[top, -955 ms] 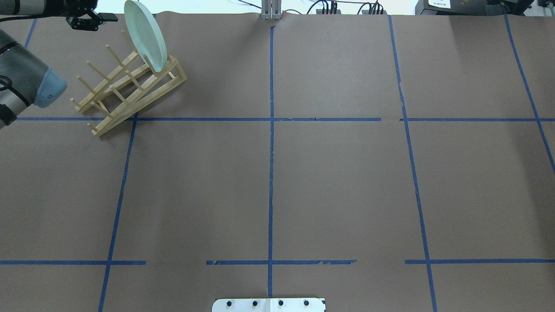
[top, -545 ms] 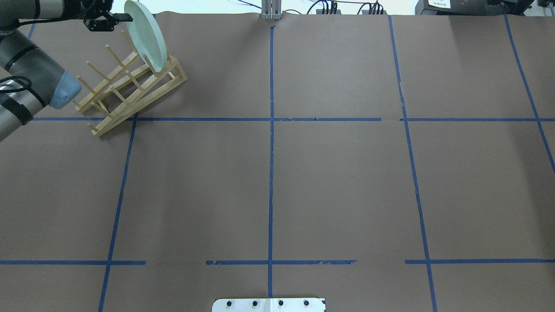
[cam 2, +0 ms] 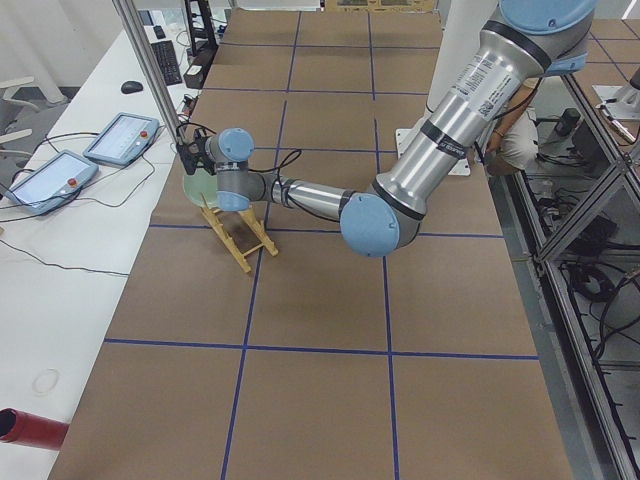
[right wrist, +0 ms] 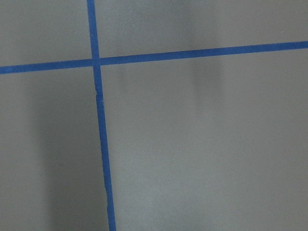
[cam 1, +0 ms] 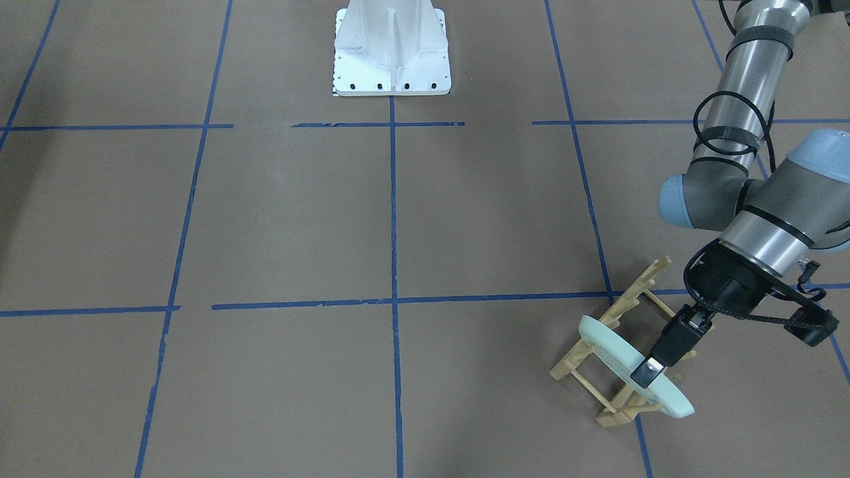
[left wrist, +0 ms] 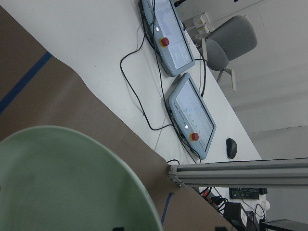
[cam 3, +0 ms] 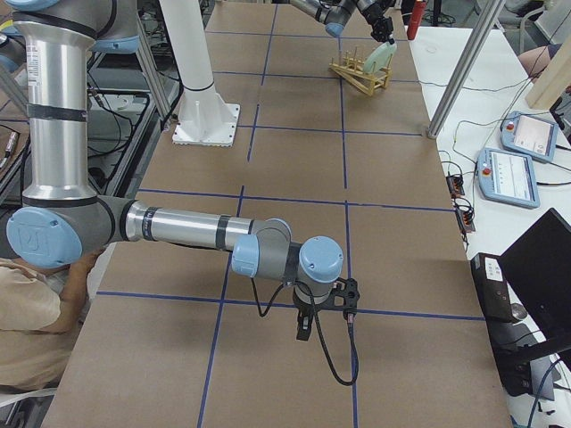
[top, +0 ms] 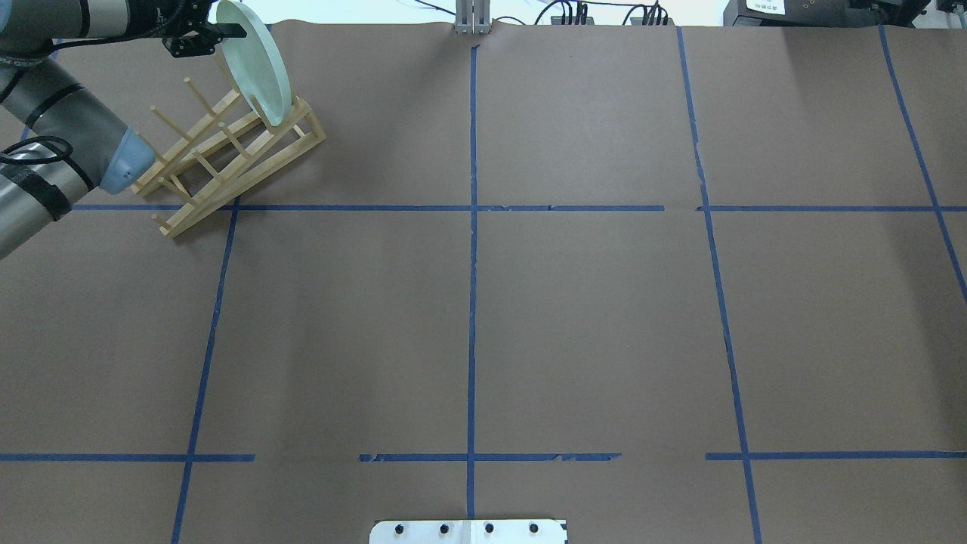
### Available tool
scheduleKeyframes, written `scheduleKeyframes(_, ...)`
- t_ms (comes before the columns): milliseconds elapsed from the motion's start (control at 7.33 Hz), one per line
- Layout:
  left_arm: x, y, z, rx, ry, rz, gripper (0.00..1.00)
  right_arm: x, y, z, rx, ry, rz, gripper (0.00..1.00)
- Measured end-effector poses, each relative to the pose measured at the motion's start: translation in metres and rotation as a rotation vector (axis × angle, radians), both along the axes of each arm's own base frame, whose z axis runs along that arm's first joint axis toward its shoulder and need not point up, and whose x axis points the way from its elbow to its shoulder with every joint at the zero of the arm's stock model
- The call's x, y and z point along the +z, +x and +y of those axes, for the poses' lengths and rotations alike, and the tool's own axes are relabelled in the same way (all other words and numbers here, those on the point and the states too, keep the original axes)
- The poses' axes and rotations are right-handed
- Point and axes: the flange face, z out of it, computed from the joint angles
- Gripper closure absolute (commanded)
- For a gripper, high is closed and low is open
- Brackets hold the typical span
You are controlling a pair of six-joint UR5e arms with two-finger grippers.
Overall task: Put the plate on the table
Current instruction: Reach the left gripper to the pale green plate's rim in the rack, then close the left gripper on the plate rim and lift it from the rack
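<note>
The pale mint-green plate stands on edge in the far end of the wooden peg rack, at the far left of the table. It also shows in the front view and fills the lower left of the left wrist view. My left gripper is closing at the plate's top rim, one finger lying over the rim. It grips nothing. My right gripper hangs low over bare table and shows only in the right side view, so I cannot tell if it is open.
The white robot base is at the table's near middle edge. Two teach pendants and cables lie on the white bench beyond the table's far edge. An aluminium post stands by that edge.
My left arm has swung right, carrying its gripper from left of the rack up to the plate's top rim. The plate and rack have not moved.
</note>
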Motion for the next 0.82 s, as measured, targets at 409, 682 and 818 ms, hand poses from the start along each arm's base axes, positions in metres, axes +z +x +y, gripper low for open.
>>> scheduleKeyframes(409, -0.042, -0.029, 0.022, -0.018, 0.073, 0.06, 1.0, 0.0, 0.0, 0.0, 0.0, 0.0, 0.0, 0.0)
scheduleKeyframes(682, -0.091, -0.062, 0.049, -0.04, 0.124, 0.108, 1.0, 0.0, 0.0, 0.0, 0.0, 0.0, 0.0, 0.0)
scheduleKeyframes(818, -0.119, -0.068, 0.061, -0.04, 0.097, 0.098, 1.0, 0.0, 0.0, 0.0, 0.0, 0.0, 0.0, 0.0)
